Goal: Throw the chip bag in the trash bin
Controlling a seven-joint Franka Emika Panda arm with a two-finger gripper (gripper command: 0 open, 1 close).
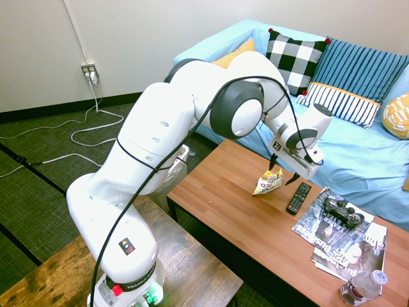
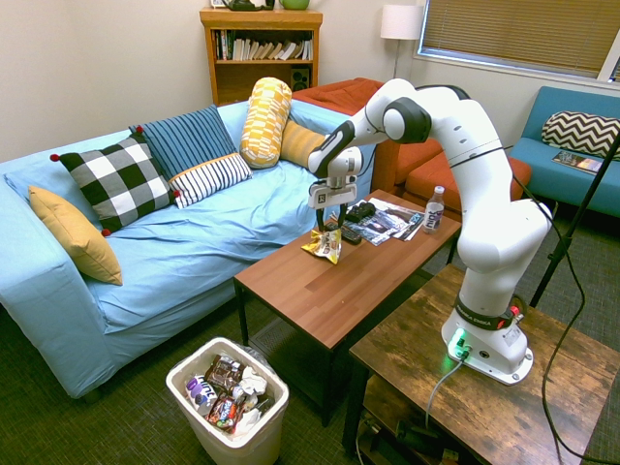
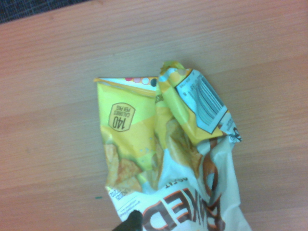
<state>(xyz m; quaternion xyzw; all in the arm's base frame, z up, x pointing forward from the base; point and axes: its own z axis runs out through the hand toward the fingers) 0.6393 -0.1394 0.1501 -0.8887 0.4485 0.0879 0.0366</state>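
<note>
1. A white-and-yellow chip bag (image 1: 268, 183) rests crumpled on the wood-grain bench (image 1: 223, 198), with the open claw (image 1: 284, 171) poised just above it; whether they touch cannot be told.
2. Seen in the first exterior view, a black remote (image 1: 298, 198) lies near the bag at four o'clock. Farther along that line, a game controller (image 1: 344, 212) sits on spread magazines (image 1: 326, 240), and a clear bottle (image 1: 363, 288) stands upright toward five o'clock.
3. A sofa (image 2: 223, 218) draped in light blue flanks the bench, dressed with checked (image 2: 118, 181), striped and yellow cushions (image 2: 76, 234).
4. In the second exterior view, the white trash bin (image 2: 232, 412), holding wrappers and a bottle, stands on dark carpet (image 2: 145, 412) at seven o'clock from the bench.
5. Deeper in the room, that view shows a wooden bookcase (image 2: 262, 50) at eleven o'clock from the bench, a white-shaded lamp (image 2: 400, 21) at one, and a teal couch (image 2: 572, 145) at two beneath window blinds (image 2: 528, 34).
</note>
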